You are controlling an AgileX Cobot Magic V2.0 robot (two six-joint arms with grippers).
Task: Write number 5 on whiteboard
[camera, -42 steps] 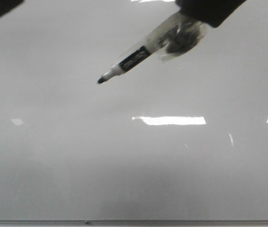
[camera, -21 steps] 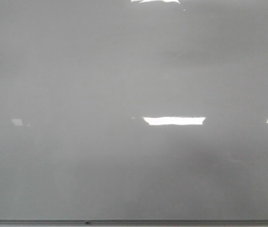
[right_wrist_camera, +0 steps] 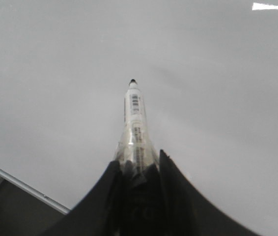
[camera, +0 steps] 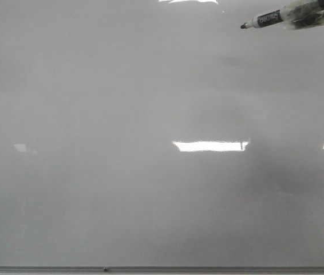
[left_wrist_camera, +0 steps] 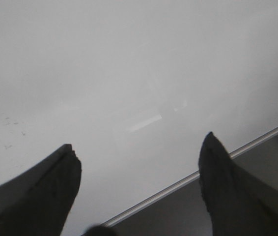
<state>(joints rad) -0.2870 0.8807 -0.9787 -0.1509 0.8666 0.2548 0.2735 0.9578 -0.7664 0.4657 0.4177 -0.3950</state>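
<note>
Whiteboard [camera: 122,189] fills the front view, glossy grey-white, thin grey frame along its near edge; surface blank apart from bright light reflections. No number 5 is visible on it in any view, so judged: writing not yet begun, the step in hand is bringing the pen to the start point. Right hand [right_wrist_camera: 138,167] is closed tight on a marker [right_wrist_camera: 134,123], fingers clamped on the taped rear of the barrel, black tip uncapped and pointing away from the wrist toward the whiteboard. In the front view the marker [camera: 276,17] sits at the far right corner of the whiteboard, tip apparently clear of the surface; contact cannot be confirmed. Left hand [left_wrist_camera: 139,172] is spread wide and holds nothing, hovering over the whiteboard near its frame edge. Next move, as judged: carry the tip toward the middle of the whiteboard, lower until it just touches, then draw the top stroke with light, even pressure.
</note>
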